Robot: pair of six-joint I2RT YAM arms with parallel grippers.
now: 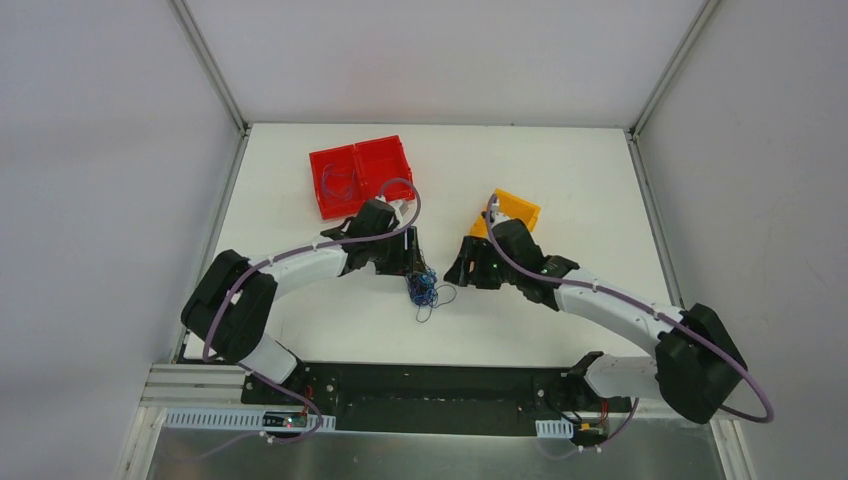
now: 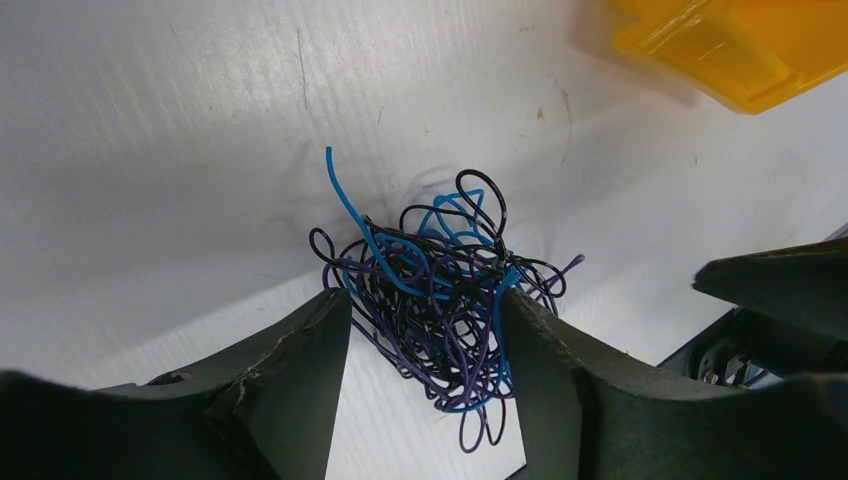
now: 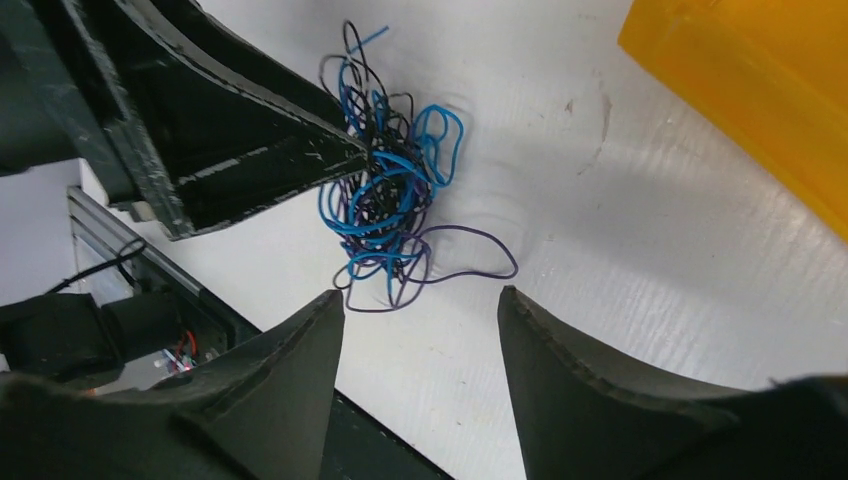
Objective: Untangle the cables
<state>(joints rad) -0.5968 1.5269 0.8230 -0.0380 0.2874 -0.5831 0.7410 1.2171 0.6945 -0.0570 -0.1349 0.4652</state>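
Tangle of cables (image 1: 423, 290) lying on table (image 1: 580, 170), in its near half, between both grippers. Sitting right between fingers (image 2: 300, 360) of left gripper (image 2: 423, 300), these standing apart on both sides of its lower part, blue wire (image 2: 500, 330) seeming to touch inner face of one finger, but not looking clamped yet. Lying just ahead of right gripper (image 3: 420, 298) and a little to left in its wrist view, fingers there also apart with only bare table between, purple loop (image 3: 515, 265) reaching nearly to gap. Showing long axis running front to back, being longish clump with loose ends sticking out. Judging left arm as nearer; probably needing left to hold clump and right to pull purple loop sideways.
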